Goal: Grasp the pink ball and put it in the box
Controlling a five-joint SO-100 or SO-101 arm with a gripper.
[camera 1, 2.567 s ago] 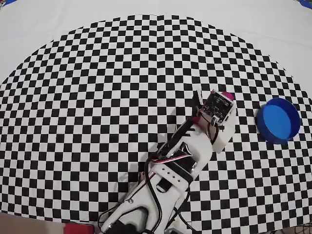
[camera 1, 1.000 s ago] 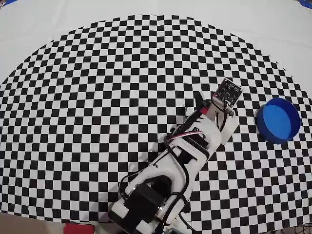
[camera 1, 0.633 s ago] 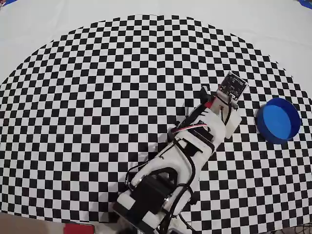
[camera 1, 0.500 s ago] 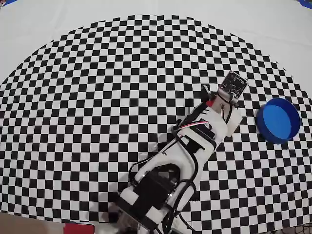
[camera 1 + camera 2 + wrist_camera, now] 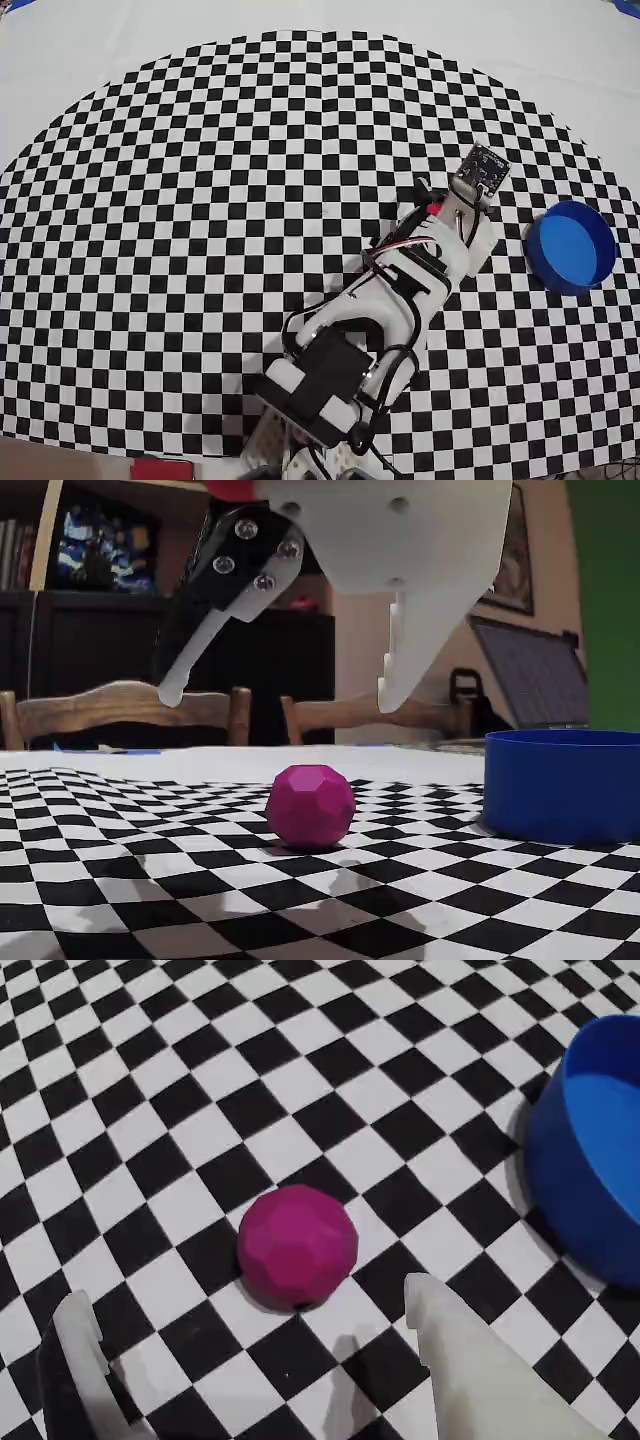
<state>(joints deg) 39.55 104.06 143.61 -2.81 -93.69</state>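
Magenta-pink ball (image 5: 310, 805) sits on the checkered cloth (image 5: 120, 870), faceted surface visible, resting free with nothing touching it. Gripper (image 5: 280, 695) hangs above it in the fixed view, jaws spread wide and empty; both fingertips are clear of the ball, one up and to its left, the other up and to its right. In the wrist view the ball (image 5: 298, 1246) lies between and just beyond the two white fingers (image 5: 470, 1360), roughly centred in the gap. Gripper (image 5: 250, 1320) has hold of nothing.

Blue box (image 5: 560, 785) stands on the cloth to the right of the ball in the fixed view, near it but apart, a strip of checker squares between them. Wrist view puts the box (image 5: 590, 1160) at the right edge, partly cut off. Overhead view shows the box (image 5: 572, 246) right of the arm's wrist; the ball itself is hidden under the arm (image 5: 400, 290) there. Nothing lies on the cloth between ball and box.

Surroundings: white table surface (image 5: 100, 60) beyond the cloth's curved far edge. Background of the fixed view has wooden chair backs (image 5: 110, 712), a dark cabinet (image 5: 90, 630), and what looks like an open laptop (image 5: 535, 680) at the far right.
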